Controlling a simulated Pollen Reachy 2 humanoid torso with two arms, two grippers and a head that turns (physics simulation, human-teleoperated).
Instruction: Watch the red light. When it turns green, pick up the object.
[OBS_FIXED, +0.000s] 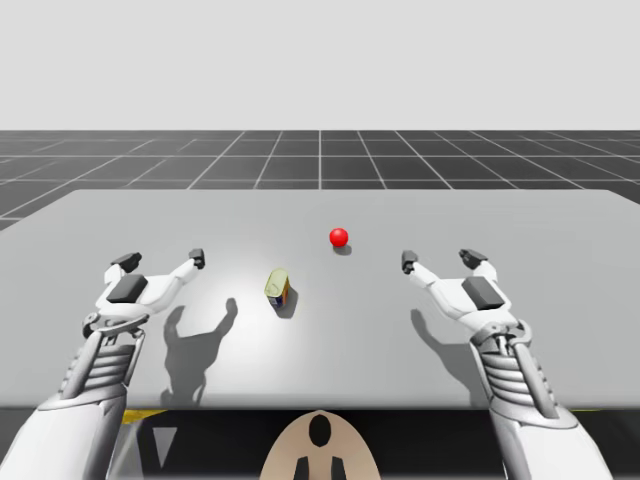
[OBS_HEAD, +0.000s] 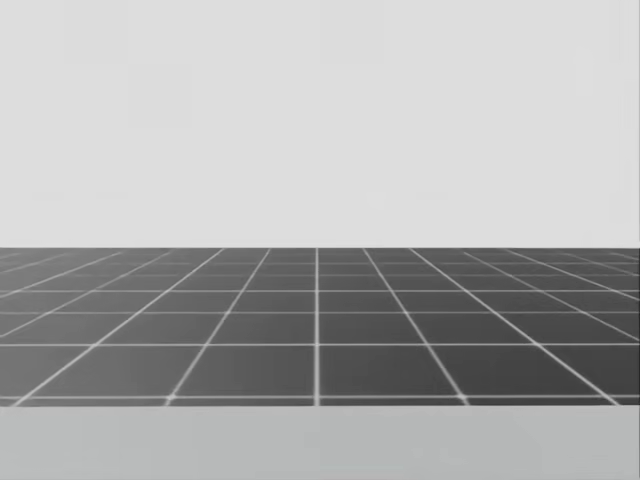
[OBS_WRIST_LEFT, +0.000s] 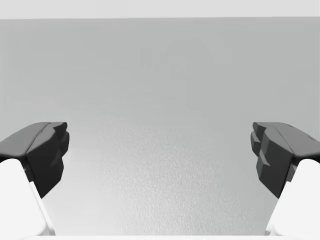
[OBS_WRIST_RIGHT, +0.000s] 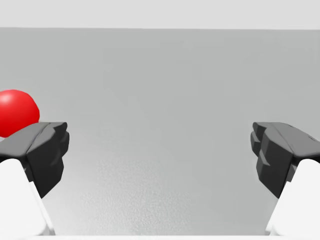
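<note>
Left pincer (OBS_FIXED: 161, 259): spread wide and holding nothing. Its dark fingers (OBS_WRIST_LEFT: 45, 150) frame only bare table (OBS_FIXED: 560, 230).
Right pincer (OBS_FIXED: 440, 260): a mirror of the left, wide open and empty-handed.
Why this pose: both pincers hover low over the table on either side of the target with fingers already apart. I read it as a ready stance, set to go on the signal (no signal yet).
Red light (OBS_FIXED: 339, 237): a small glowing ball on the table, unmistakably red, so the go-ahead isn't there. From the right wrist it sits ahead of the pincer, just outside one finger.
Yellow can (OBS_FIXED: 278, 288): this is the thing to pick up. It sits on the table between the two arms, somewhat nearer the left pincer and touching neither. It looks upright rather than tipped, though I can't say for sure.
In the way: the stretch from the left pincer to the yellow can is bare table. The red light sits near the can, beyond it and toward the right, so a reach from the right risks brushing it.
Head: looking out past the far table edge at the dark gridded floor (OBS_HEAD: 320, 320).
</note>
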